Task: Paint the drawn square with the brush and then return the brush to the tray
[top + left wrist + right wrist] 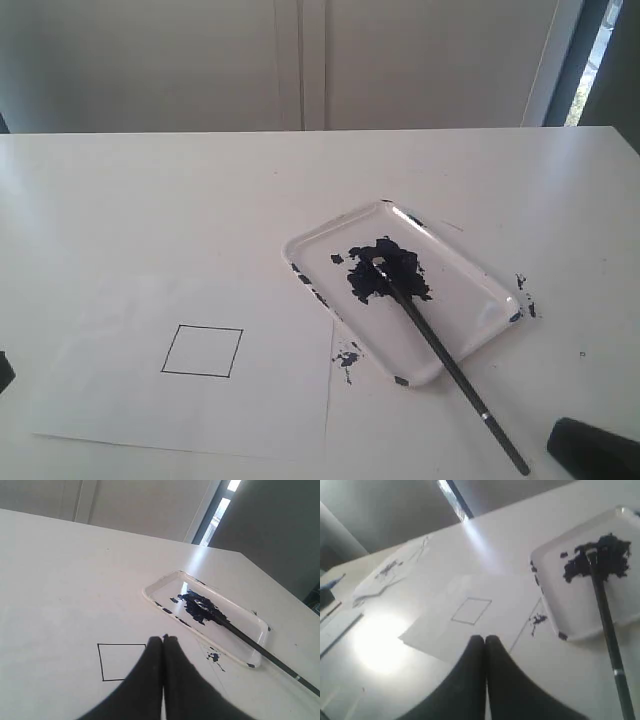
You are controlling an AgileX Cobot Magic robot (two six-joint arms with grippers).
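Left gripper [163,640] and right gripper [485,639]: fingers pressed together, empty. Brush [445,358] rests tip in paint [385,262] on tray [465,295], handle overhanging at five o'clock, likely for easy grasping; blank square [202,351] lies at tray's eight o'clock.

White table [150,200] — paper sheet [120,400], tray [470,300], blue paint specks [347,358].

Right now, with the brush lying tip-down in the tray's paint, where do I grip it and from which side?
Take the brush on its bare handle just outside the tray rim, short of the silver band: the rim likely props it off the table there. Come from above with the right gripper, opened first, jaws across the slanted shaft.
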